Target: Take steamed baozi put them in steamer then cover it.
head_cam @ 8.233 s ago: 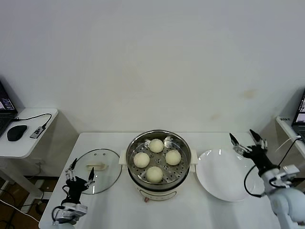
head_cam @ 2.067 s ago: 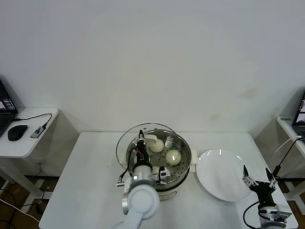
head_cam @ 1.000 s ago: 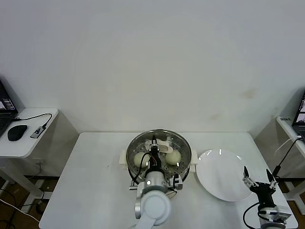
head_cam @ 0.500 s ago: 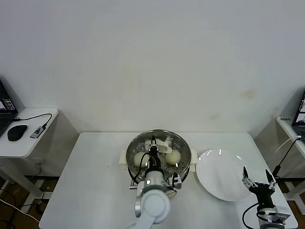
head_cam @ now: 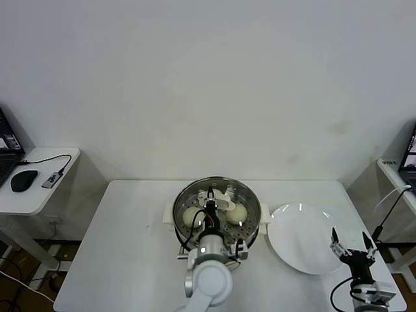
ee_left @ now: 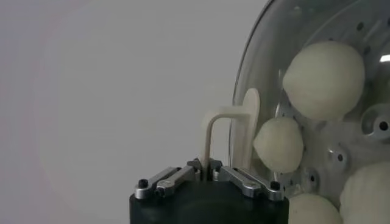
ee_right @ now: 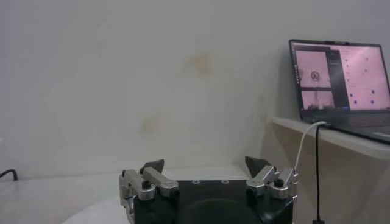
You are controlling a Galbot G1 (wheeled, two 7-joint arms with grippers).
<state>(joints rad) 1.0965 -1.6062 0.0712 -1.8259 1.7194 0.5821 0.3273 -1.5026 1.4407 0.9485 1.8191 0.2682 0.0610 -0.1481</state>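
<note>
The steamer stands mid-table with the glass cover lying over its mouth. My left gripper is above the pot, shut on the cover's cream handle. In the left wrist view the gripper clamps the handle by its raised outer bar. The baozi show through the glass: one large, one beside the handle, and others at the edge. Two baozi show in the head view; my arm hides the rest. My right gripper is open and empty at the front right.
A white plate lies right of the steamer, next to my right gripper. A side table with a mouse stands at the far left. A laptop sits on a shelf at the right.
The cover has gone from the table at the left, up and across, onto the steamer's mouth. Over the last second it has stayed there. The right arm has drawn back to the front right.
</note>
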